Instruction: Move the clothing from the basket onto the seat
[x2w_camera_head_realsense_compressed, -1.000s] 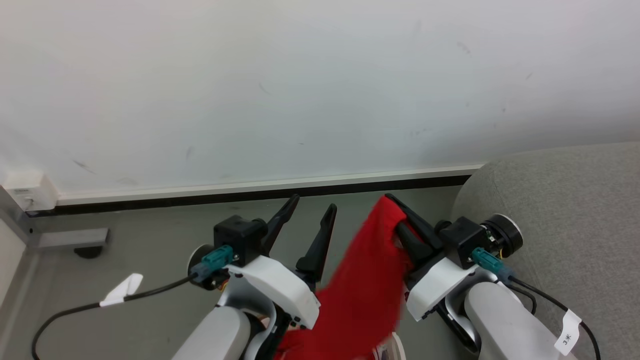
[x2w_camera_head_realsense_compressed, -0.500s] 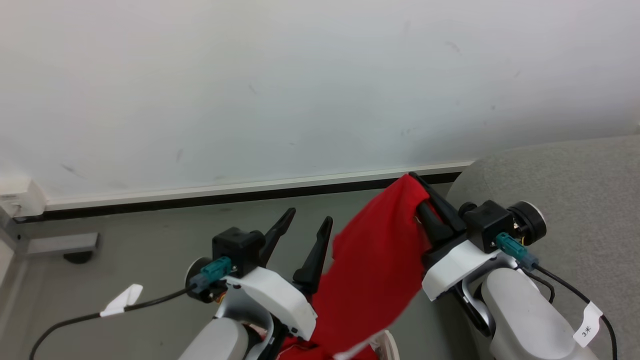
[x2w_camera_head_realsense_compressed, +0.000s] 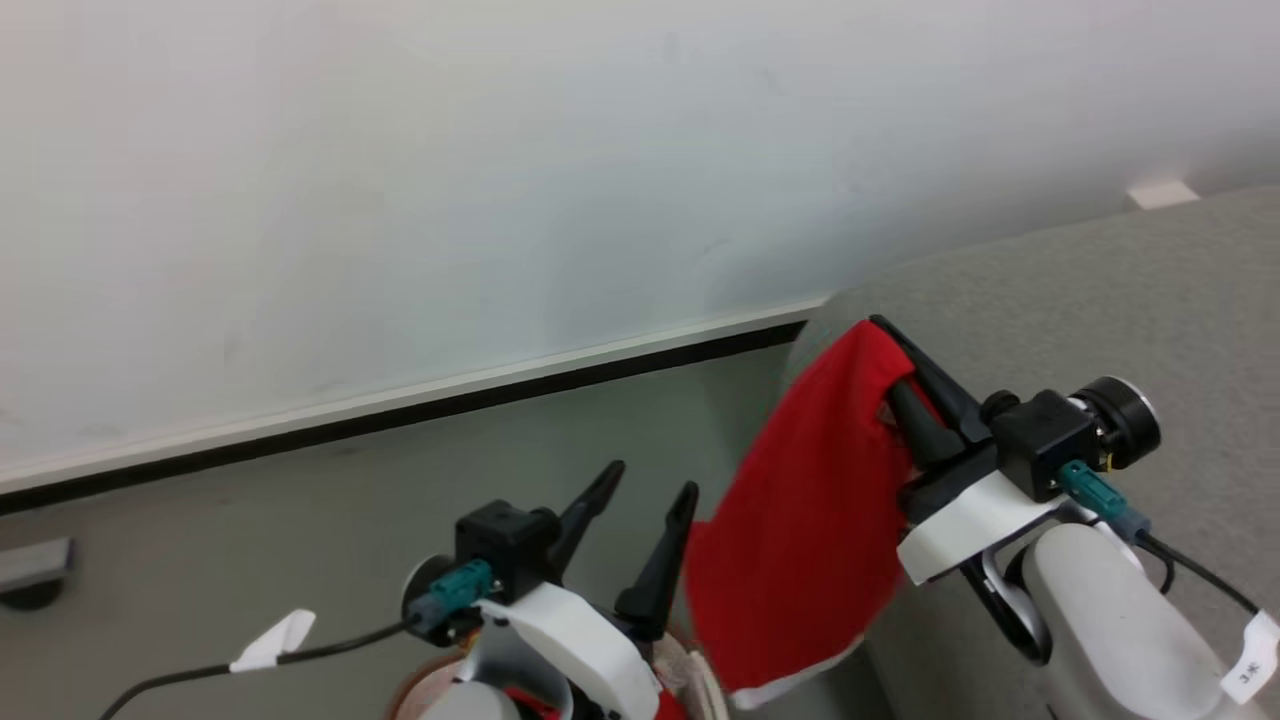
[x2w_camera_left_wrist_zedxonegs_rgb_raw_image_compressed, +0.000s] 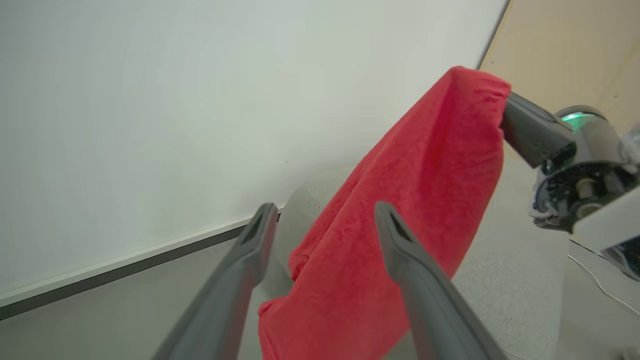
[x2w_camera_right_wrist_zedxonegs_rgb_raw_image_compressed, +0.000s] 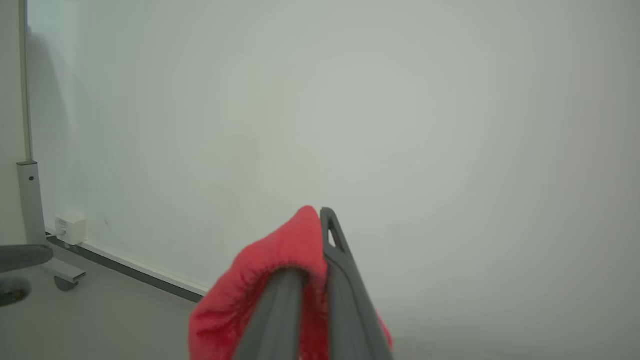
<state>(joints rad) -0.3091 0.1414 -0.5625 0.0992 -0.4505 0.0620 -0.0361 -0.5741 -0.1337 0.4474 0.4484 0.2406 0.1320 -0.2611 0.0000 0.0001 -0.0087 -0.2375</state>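
Note:
A bright red piece of clothing (x2w_camera_head_realsense_compressed: 810, 520) with a white hem hangs from my right gripper (x2w_camera_head_realsense_compressed: 883, 352), which is shut on its top fold. It dangles beside the rounded left end of the grey seat (x2w_camera_head_realsense_compressed: 1100, 300). My left gripper (x2w_camera_head_realsense_compressed: 652, 480) stands open and empty to the left of the cloth. A bit of the basket (x2w_camera_head_realsense_compressed: 702, 680) peeks in at the bottom edge below it. In the left wrist view the clothing (x2w_camera_left_wrist_zedxonegs_rgb_raw_image_compressed: 425, 190) hangs beyond my left gripper (x2w_camera_left_wrist_zedxonegs_rgb_raw_image_compressed: 324, 210). The right wrist view shows my right gripper (x2w_camera_right_wrist_zedxonegs_rgb_raw_image_compressed: 312, 240) pinching the clothing (x2w_camera_right_wrist_zedxonegs_rgb_raw_image_compressed: 250, 295).
A white wall with a dark baseboard (x2w_camera_head_realsense_compressed: 400, 415) runs behind grey floor (x2w_camera_head_realsense_compressed: 300, 500). A metal stand foot (x2w_camera_head_realsense_compressed: 30, 575) sits at the far left. A cable with a white tag (x2w_camera_head_realsense_compressed: 270, 640) trails from my left wrist. A small wall box (x2w_camera_right_wrist_zedxonegs_rgb_raw_image_compressed: 70, 229) is low on the wall.
The head camera has swung right, bringing more of the seat into view. My right gripper has carried the red clothing up and rightward to the seat's end, its hem lifting clear. The left gripper stays open.

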